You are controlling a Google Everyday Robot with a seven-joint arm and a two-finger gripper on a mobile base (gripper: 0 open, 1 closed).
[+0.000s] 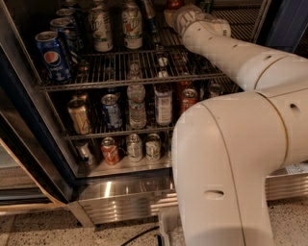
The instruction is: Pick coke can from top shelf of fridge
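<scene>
Dim fridge [125, 194] interior: over the top shelf [110, 67], the white arm's gripper [180, 10] sits by the coke can [174, 3]; whether its jaws are closed cannot be told.

Pepsi can [50, 56], 10 o'clock on top shelf [110, 67]: red-white-blue Pepsi globe showed on the blue label | green-white cans [102, 30], 11 o'clock: print could not be read | lower-shelf cans [111, 110], 7 o'clock: labels could not be read | gripper [174, 7], 12 o'clock, above the top shelf: bore no readable marking
</scene>
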